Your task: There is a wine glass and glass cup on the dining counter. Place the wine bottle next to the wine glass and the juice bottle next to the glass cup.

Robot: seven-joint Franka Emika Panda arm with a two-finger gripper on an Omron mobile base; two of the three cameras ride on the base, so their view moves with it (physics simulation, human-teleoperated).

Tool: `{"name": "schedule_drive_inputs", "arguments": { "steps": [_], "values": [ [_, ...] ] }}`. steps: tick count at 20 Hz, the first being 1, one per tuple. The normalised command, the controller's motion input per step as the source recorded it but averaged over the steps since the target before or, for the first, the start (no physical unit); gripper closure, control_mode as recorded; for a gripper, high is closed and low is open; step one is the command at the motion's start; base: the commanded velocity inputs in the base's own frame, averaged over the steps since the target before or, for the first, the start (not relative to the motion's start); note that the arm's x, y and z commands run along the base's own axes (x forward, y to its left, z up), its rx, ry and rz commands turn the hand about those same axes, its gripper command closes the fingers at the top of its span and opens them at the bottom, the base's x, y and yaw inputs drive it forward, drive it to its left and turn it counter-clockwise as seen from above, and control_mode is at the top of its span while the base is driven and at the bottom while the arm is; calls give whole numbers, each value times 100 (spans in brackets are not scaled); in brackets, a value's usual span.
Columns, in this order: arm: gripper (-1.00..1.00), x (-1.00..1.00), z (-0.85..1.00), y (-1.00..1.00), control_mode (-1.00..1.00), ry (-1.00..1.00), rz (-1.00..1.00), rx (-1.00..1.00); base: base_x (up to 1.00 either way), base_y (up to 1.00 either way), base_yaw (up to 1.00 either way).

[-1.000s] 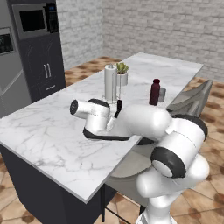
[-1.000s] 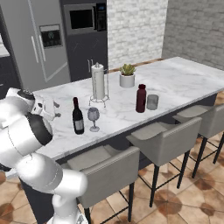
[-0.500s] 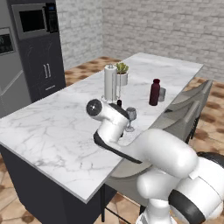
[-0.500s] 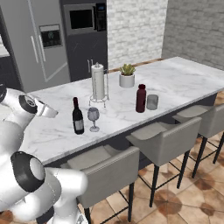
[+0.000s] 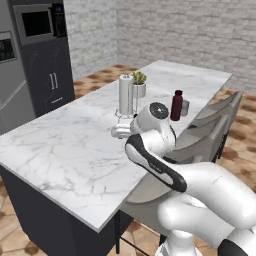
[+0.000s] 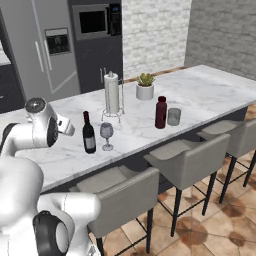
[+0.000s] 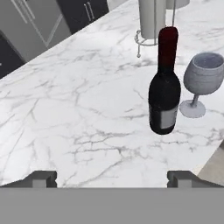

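Note:
The near-black wine bottle (image 6: 89, 132) (image 7: 164, 87) stands upright on the dining counter (image 6: 210, 90) with the wine glass (image 6: 106, 135) (image 7: 201, 81) close at its right. Further along, the maroon juice bottle (image 6: 160, 112) (image 5: 176, 105) stands right beside the glass cup (image 6: 173, 116) (image 5: 185, 107). My gripper (image 6: 65, 127) (image 7: 112, 178) hovers over the counter a short way left of the wine bottle, open, with nothing between its fingertips (image 7: 41, 178). In the left base view my arm hides the wine bottle and wine glass.
A white paper-towel roll (image 6: 111, 93) (image 5: 126, 95) on a wire stand rises behind the wine bottle, with a potted plant (image 6: 145, 86) (image 5: 139, 85) beyond it. Grey stools (image 6: 185, 160) line the counter's near edge. Fridge and oven cabinets stand behind.
My arm has swung and folded, its elbow moving toward the stools side. The jaws stay open. Bottles and glasses have not moved.

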Motion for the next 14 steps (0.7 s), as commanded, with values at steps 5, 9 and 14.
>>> {"name": "schedule_drive_inputs", "arguments": {
  "steps": [5,9,14],
  "values": [
    [-100,-38,34,0,-100,31,26,7,0,0,0],
    [-100,-48,28,1,-100,35,14,8,0,0,0],
    [-100,-59,15,2,-100,21,12,1,0,0,0]
  ]
}}
